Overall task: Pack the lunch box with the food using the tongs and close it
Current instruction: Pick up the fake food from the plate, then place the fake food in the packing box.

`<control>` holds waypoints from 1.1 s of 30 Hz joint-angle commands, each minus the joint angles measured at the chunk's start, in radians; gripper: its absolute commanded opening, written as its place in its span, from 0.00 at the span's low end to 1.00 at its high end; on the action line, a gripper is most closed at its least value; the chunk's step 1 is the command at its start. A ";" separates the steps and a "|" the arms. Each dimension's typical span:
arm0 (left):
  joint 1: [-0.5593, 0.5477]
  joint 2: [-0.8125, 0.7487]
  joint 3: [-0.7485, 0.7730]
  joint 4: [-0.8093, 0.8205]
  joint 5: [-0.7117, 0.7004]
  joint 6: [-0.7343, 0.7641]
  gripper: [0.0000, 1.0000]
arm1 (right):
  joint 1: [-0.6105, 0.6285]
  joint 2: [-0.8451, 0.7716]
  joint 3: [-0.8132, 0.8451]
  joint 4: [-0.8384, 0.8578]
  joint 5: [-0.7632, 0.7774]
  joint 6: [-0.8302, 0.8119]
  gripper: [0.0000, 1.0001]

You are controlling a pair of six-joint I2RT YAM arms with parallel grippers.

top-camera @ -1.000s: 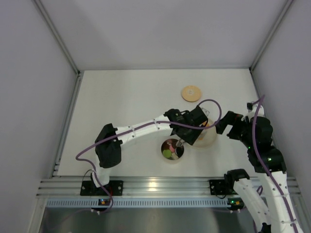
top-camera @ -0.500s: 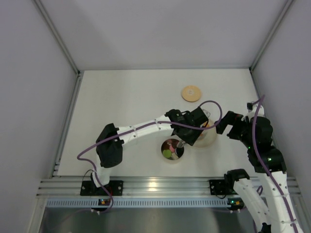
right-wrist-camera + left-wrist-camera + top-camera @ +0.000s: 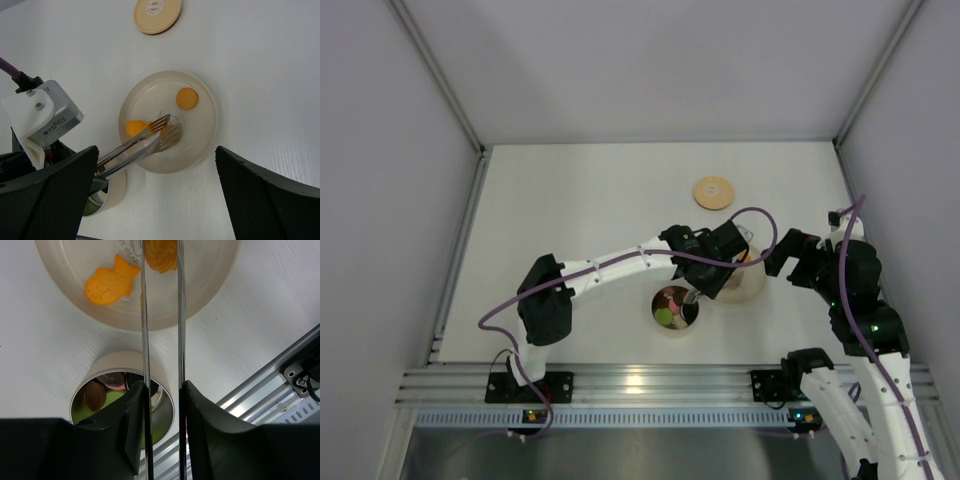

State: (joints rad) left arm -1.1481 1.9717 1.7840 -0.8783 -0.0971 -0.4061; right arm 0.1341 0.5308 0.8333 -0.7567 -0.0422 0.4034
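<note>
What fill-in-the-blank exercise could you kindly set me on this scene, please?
The left gripper holds the tongs over the plate, where the fish-shaped piece is ___ in colour. The lid lies apart from the lunch box, which is therefore ___. The right gripper holds ___.
Missing words: orange; open; nothing.

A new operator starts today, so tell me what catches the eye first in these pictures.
The long tongs, squeezed in the left gripper, reach over the cream plate with an orange bite between their tips. Beside the plate, nearer the arms, stands the open steel cup, partly filled with food, while its wooden lid lies alone farther back.
</note>
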 commanded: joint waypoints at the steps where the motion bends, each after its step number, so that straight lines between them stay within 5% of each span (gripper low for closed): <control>1: -0.001 -0.073 0.021 0.038 -0.001 0.021 0.40 | -0.013 -0.008 0.036 -0.021 0.011 -0.003 0.99; 19: -0.001 -0.224 0.043 -0.059 -0.079 0.020 0.40 | -0.013 0.006 0.041 -0.012 0.011 -0.002 0.99; 33: -0.001 -0.577 -0.259 -0.200 -0.069 -0.060 0.41 | -0.013 0.023 0.039 0.005 0.004 0.005 0.99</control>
State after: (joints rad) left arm -1.1481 1.4635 1.5726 -1.0248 -0.1692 -0.4313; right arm 0.1341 0.5465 0.8333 -0.7559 -0.0425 0.4042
